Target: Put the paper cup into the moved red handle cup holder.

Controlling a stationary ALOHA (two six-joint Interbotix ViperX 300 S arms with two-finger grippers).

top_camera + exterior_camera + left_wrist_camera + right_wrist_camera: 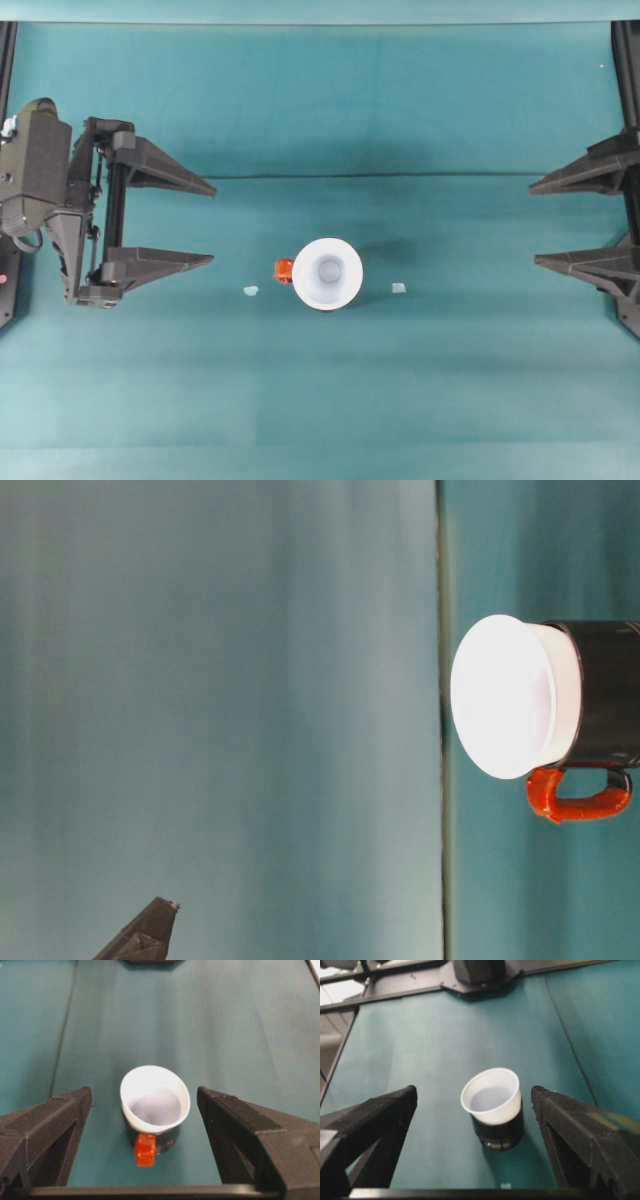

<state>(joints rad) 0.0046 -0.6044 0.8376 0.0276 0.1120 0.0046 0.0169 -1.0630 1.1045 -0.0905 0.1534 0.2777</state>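
The white paper cup (327, 273) stands upright inside the black red handle cup holder (607, 692) at the middle of the table; its rim sticks out above the holder. The orange-red handle (284, 269) points toward the left arm. The cup (155, 1098) and holder (167, 1140) show ahead of the left wrist camera, and the cup (491, 1094) in the holder (501, 1132) ahead of the right one. My left gripper (212, 223) is open at the left, well apart from the cup. My right gripper (534, 222) is open at the far right, also apart.
Two small pale scraps lie on the teal cloth, one (250, 291) left of the holder and one (399, 288) right of it. A fold line (370, 176) crosses the cloth behind the cup. Black frame rails (626, 60) stand at the table's sides.
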